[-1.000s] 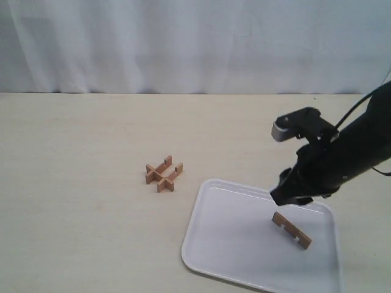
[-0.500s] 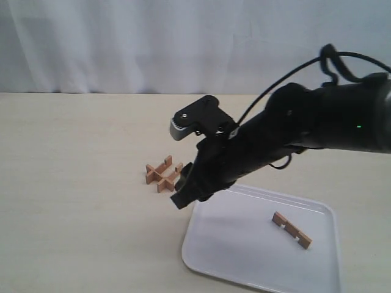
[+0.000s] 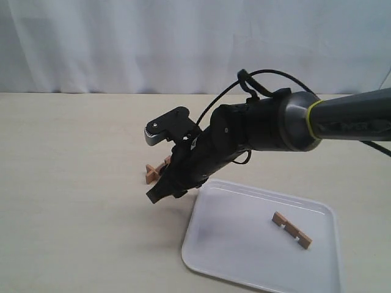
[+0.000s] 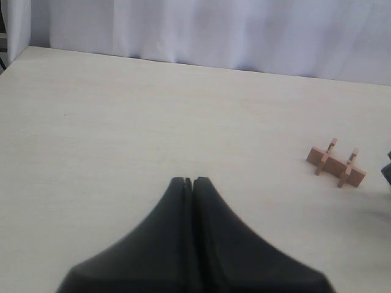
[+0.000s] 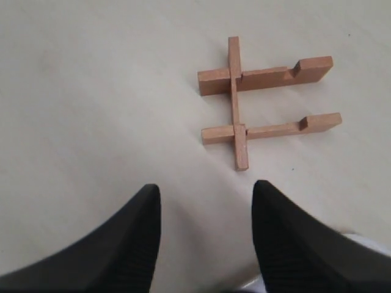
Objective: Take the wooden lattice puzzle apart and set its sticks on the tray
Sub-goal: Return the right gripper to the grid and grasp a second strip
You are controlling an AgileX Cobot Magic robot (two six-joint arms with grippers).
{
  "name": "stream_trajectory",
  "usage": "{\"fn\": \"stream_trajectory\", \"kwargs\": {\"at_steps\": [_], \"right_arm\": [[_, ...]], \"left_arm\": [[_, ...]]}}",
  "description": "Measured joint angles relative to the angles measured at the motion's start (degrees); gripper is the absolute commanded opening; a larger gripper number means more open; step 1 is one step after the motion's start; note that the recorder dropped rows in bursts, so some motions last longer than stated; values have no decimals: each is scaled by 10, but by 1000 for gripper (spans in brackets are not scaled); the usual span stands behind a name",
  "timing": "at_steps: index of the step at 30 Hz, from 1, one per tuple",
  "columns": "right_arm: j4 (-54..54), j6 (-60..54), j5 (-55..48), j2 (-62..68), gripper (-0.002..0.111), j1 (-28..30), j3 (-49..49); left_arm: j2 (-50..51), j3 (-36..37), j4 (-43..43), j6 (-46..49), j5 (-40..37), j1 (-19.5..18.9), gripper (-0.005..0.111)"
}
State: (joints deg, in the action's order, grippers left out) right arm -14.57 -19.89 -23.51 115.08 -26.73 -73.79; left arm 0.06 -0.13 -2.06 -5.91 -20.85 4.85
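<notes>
We see the right fingers [image 5: 131, 244] spread wide & empty, just short of the wooden lattice puzzle [image 5: 234, 79], prob. hovering at its near side. The puzzle sits on the desk [image 3: 79, 183], left of the tray [image 3: 238, 250]. One stick [image 3: 291, 229] lies in the tray. The left fingers [image 4: 159, 244] are pressed together w/ nothing between, well apart from the puzzle.

Your backdrop: pale cream table [image 3: 73, 183] with faint wood grain, a white pleated curtain [image 3: 122, 43] hanging behind its far edge. Light is soft and even, with only weak shadows.
</notes>
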Motion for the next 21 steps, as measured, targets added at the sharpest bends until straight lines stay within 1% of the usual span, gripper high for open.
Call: {"fn": "stream_trajectory", "kwargs": {"at_steps": [5,18,21], "right_arm": [[3,-6,39,26,45,0,0],[5,-83,121,69,45,0,-1],[7,-90,141,70,42,0,-1]], "left_arm": [[0,0,0,0,0,0,0],[0,0,0,0,0,0,0],[0,0,0,0,0,0,0]]}}
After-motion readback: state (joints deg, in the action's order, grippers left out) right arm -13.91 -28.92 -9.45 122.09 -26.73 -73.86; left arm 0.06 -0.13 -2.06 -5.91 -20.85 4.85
